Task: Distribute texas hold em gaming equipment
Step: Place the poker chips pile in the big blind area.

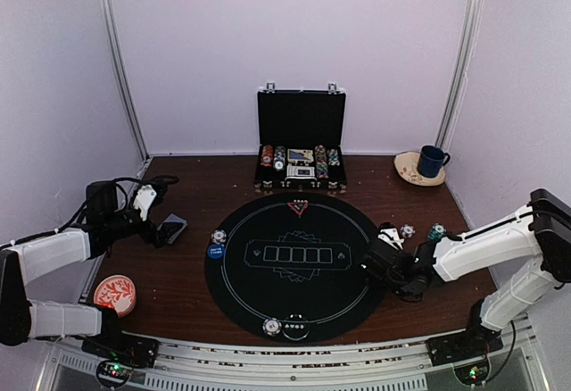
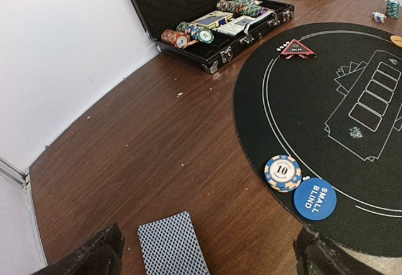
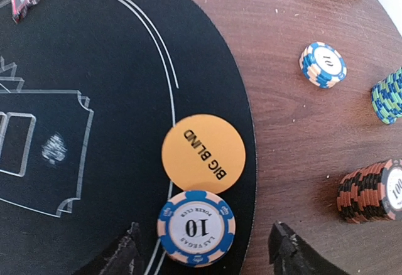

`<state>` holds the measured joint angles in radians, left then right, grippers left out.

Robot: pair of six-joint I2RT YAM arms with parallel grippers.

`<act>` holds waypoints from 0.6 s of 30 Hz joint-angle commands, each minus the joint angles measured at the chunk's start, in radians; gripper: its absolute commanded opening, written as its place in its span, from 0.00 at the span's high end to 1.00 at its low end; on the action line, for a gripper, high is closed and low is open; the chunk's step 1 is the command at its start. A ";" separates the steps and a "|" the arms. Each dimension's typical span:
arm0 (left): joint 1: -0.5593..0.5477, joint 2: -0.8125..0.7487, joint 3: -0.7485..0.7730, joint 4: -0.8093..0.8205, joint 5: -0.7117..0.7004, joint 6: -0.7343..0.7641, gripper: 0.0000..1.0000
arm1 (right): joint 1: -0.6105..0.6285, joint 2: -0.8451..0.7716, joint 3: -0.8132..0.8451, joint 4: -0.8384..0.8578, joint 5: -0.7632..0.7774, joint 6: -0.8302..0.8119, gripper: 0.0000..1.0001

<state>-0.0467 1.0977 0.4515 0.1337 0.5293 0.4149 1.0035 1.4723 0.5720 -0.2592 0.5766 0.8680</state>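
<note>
My left gripper (image 2: 207, 261) is open over the wooden table, and a grey-blue-backed card deck (image 2: 173, 247) lies flat between its fingers, nearer the left one. From above the left gripper (image 1: 161, 230) sits left of the black mat (image 1: 299, 297). A blue-white "10" chip (image 2: 282, 172) and the blue Small Blind button (image 2: 315, 198) lie on the mat's left edge. My right gripper (image 3: 204, 257) is open over the mat's right edge, with a "10" chip (image 3: 196, 226) between its fingers, touching the orange Big Blind button (image 3: 203, 153). The red triangle marker (image 1: 298, 206) lies at the mat's far edge.
An open black briefcase (image 1: 301, 141) of chips stands at the back. Three chip stacks lie right of the mat: blue-white (image 3: 323, 64), teal-green (image 3: 389, 96), red-black (image 3: 370, 190). A white chip (image 1: 272, 326) and a dark button (image 1: 295, 328) lie at the mat's near edge. A red-white dish (image 1: 115, 293) sits front left, and a blue mug (image 1: 433, 161) back right.
</note>
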 commanded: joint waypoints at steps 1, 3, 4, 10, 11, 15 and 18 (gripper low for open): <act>-0.002 -0.004 -0.002 0.042 0.000 0.008 0.02 | 0.010 -0.088 0.059 -0.065 0.002 -0.041 0.27; -0.002 -0.004 -0.002 0.041 -0.001 0.008 0.02 | 0.012 -0.123 0.081 -0.097 0.007 -0.050 0.24; -0.002 -0.004 -0.002 0.041 0.000 0.008 0.02 | 0.013 -0.143 0.093 -0.117 0.018 -0.054 0.22; -0.002 -0.007 -0.001 0.040 -0.001 0.009 0.02 | -0.013 -0.240 0.156 -0.216 0.094 -0.101 0.09; -0.002 -0.007 -0.001 0.039 -0.001 0.009 0.02 | -0.027 -0.249 0.166 -0.225 0.094 -0.114 0.07; -0.002 -0.018 -0.001 0.035 -0.003 0.008 0.02 | -0.106 -0.277 0.191 -0.240 0.081 -0.164 0.02; -0.002 -0.029 -0.006 0.038 -0.007 0.009 0.02 | -0.198 -0.300 0.177 -0.238 0.060 -0.190 0.02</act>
<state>-0.0467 1.0935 0.4515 0.1333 0.5270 0.4149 0.8936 1.2057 0.7452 -0.4545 0.6254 0.7334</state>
